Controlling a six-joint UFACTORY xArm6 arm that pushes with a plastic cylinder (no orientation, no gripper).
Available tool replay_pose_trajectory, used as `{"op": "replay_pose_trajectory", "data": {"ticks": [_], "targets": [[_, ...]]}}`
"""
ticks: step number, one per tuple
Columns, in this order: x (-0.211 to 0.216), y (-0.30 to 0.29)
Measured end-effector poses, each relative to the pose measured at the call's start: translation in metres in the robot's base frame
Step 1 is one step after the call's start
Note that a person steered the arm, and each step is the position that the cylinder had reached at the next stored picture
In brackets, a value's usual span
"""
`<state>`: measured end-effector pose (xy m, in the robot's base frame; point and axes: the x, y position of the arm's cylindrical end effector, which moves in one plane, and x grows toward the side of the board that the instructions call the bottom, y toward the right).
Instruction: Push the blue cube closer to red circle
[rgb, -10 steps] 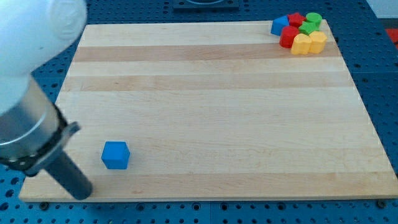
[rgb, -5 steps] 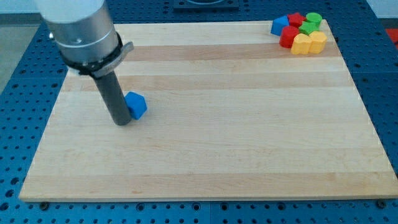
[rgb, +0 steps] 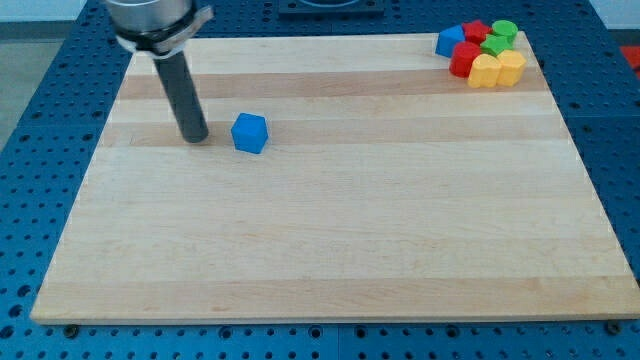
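Note:
The blue cube (rgb: 250, 133) lies on the wooden board (rgb: 330, 240), in the upper left part. My tip (rgb: 194, 138) stands just to the cube's left, a small gap apart from it. The red circle (rgb: 464, 60) sits in a cluster of blocks at the board's top right corner, far from the cube.
The cluster at the top right also holds a blue block (rgb: 450, 41), a second red block (rgb: 476, 32), a green round block (rgb: 504, 31), a green block (rgb: 494, 45) and two yellow blocks (rgb: 485, 71) (rgb: 511, 67). A blue perforated table surrounds the board.
The blue cube has moved up and to the right across the board, from the lower left. My tip followed it and now stands slightly apart from its left side.

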<state>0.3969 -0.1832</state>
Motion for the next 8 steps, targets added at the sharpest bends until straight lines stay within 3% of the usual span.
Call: {"op": "replay_pose_trajectory", "data": {"ticks": [1,3,6,7,8], "targets": [[0.005,0.016],[-0.002,0.125],[-0.045,0.263],[-0.048,0.271],[-0.033,0.242]]}}
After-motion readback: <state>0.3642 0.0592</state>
